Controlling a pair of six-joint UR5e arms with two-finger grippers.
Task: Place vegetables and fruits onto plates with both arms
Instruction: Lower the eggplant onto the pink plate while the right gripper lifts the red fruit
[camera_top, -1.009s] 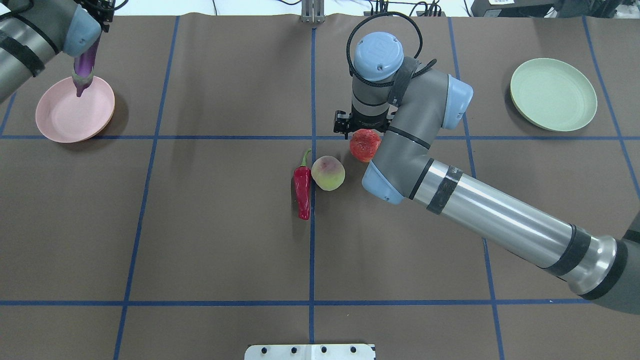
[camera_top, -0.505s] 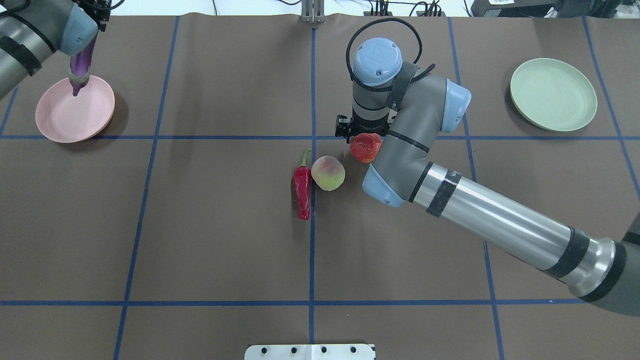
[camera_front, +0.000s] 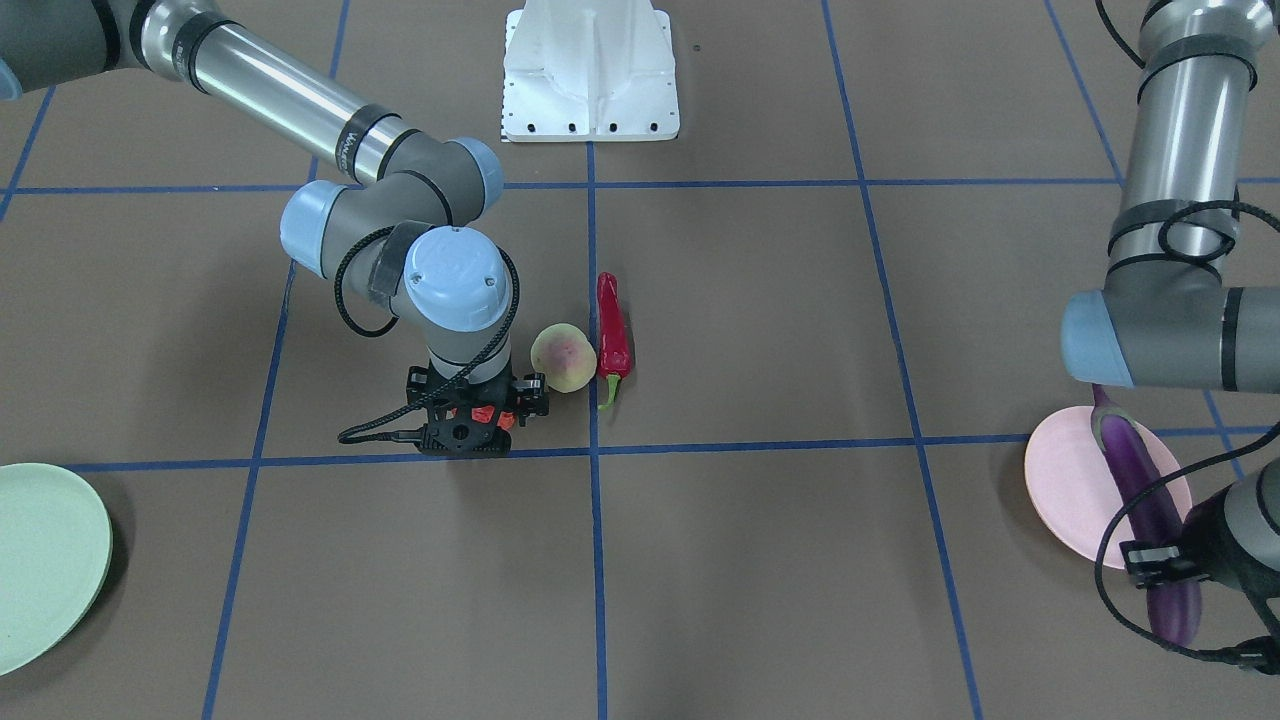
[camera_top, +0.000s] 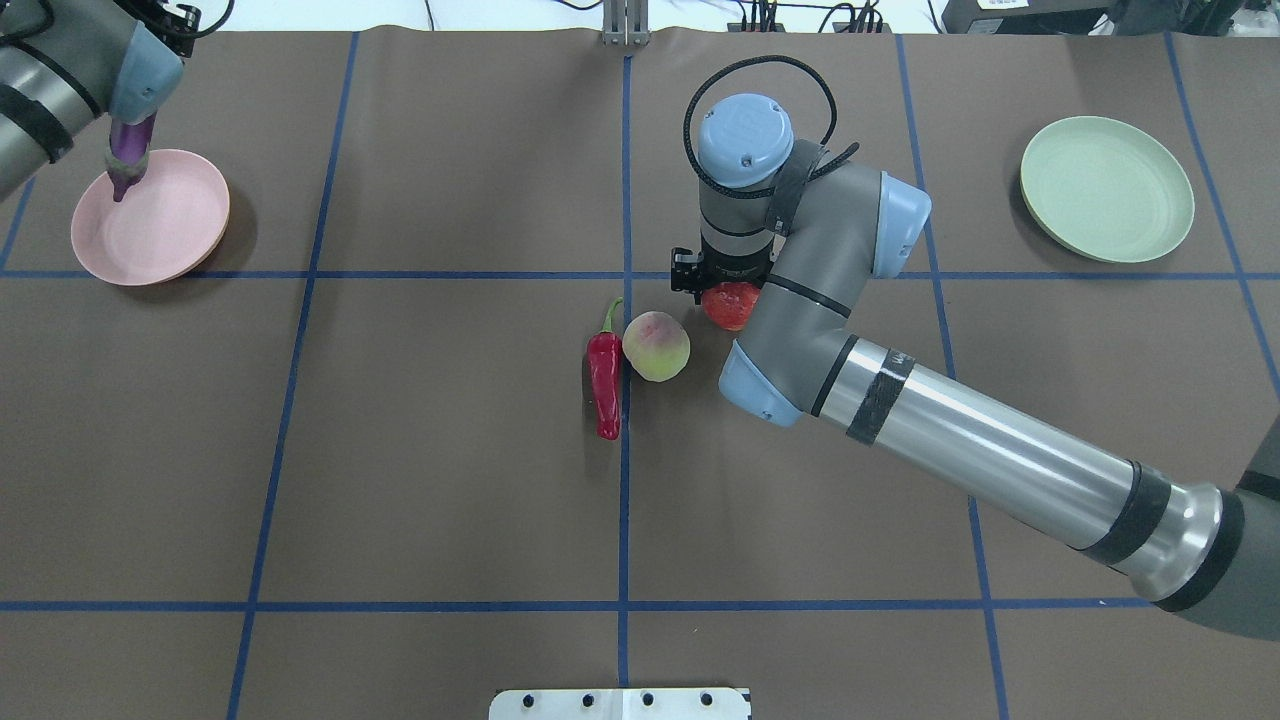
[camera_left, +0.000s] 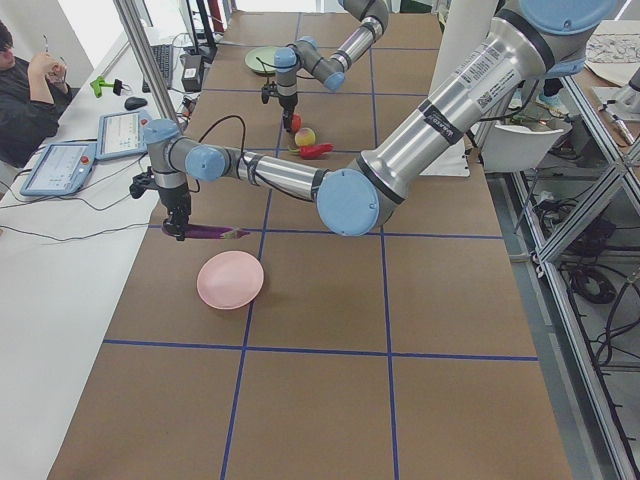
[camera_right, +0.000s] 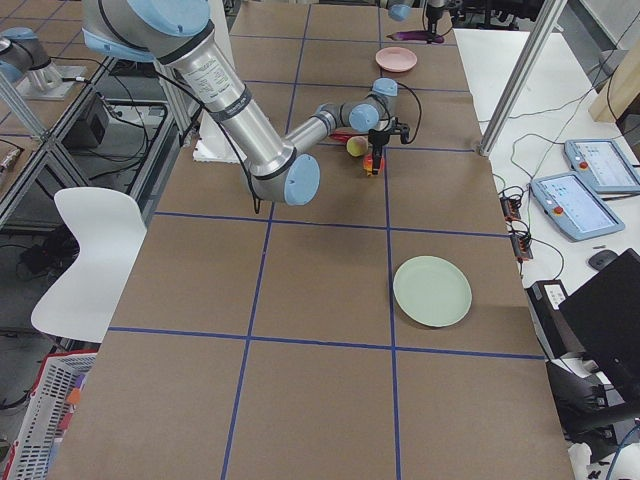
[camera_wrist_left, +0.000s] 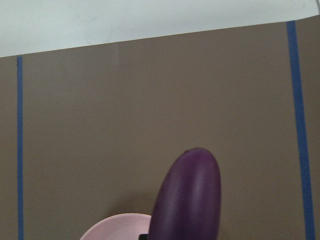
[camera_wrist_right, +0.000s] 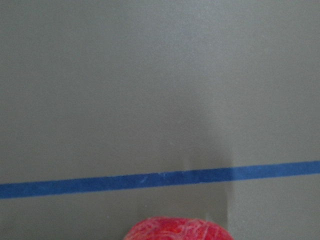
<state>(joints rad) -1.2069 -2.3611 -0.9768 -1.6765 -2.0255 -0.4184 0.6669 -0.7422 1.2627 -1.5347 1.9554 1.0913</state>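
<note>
**Eggplant held aloft; red-orange fruit straddled.**
The eggplant (camera_front: 1130, 470) is clamped in the left gripper (camera_front: 1160, 565) above the pink plate (camera_front: 1060, 490). The red-orange fruit (camera_top: 728, 305) is enclosed on the table by the right gripper (camera_front: 470, 415); its closure cannot be told.

We find no legible text. Dark print on the right arm (camera_front: 290, 95) and left arm (camera_left: 440, 110) is too blurred.

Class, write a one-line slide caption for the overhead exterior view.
Left arm holds eggplant above pink plate; right arm poised over red-orange fruit.
</note>
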